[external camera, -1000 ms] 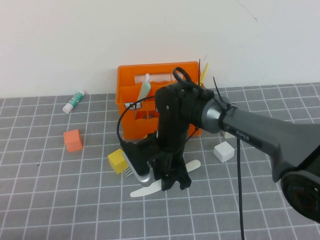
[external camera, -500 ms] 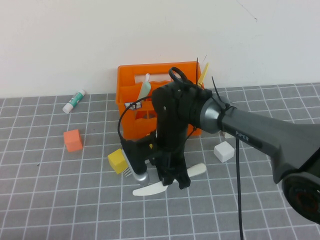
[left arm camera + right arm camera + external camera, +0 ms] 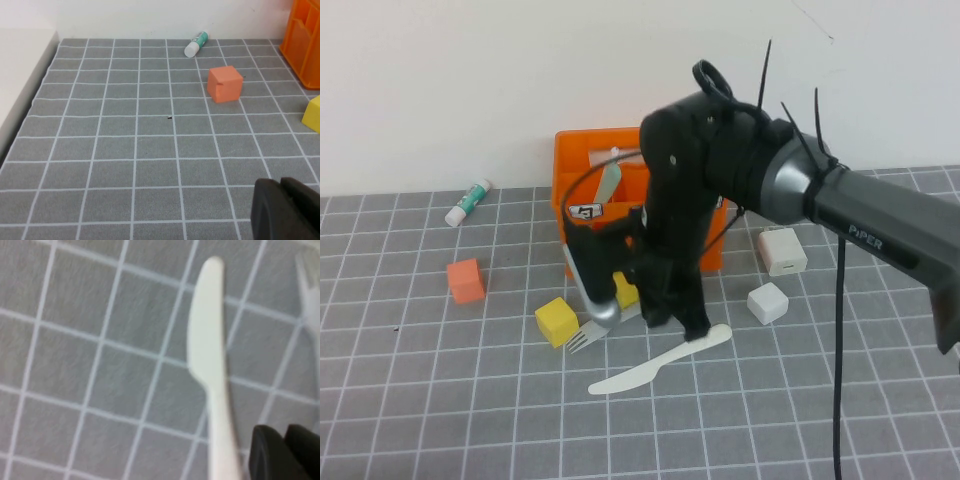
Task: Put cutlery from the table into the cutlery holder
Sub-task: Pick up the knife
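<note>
Cutlery on the bench (image 3: pixel 410 400), from above: cream-white knife (image 3: pixel 655 362) flat at mid-bench, long axis slanting from the near-left toward the far-right; grey fork (image 3: pixel 582 341) just beside it on the left, tines showing, handle hidden under the arm. Right gripper (image 3: pixel 692 325) raised above the knife's far-right end, clear of it. Orange cutlery holder (image 3: pixel 570 165) behind the arm at the middle of the far edge, a mint-green spoon (image 3: pixel 608 180) standing in it. Yellow cube (image 3: pixel 557 322) beside the fork tines; orange cube (image 3: pixel 466 281) and glue stick (image 3: pixel 468 202) toward the far-left corner; two white cubes (image 3: pixel 768 302) right of the arm.

Left wrist: left gripper (image 3: pixel 287 210) raised, facing out across the grid, fingers pressed together, nothing held. Well apart from every piece of cutlery, so the farther arm by a long way.

Right wrist: knife (image 3: pixel 207 340) lengthwise through the frame, its handle running below and beside the right gripper (image 3: pixel 285 452), not between the fingers (image 3: pixel 267 455). Fingers closed together, gripping nothing. Blurred fork tines (image 3: pixel 306 270) at the frame's corner. Judged next: open, shift sideways and down onto the handle, pinch across the narrow width.
</note>
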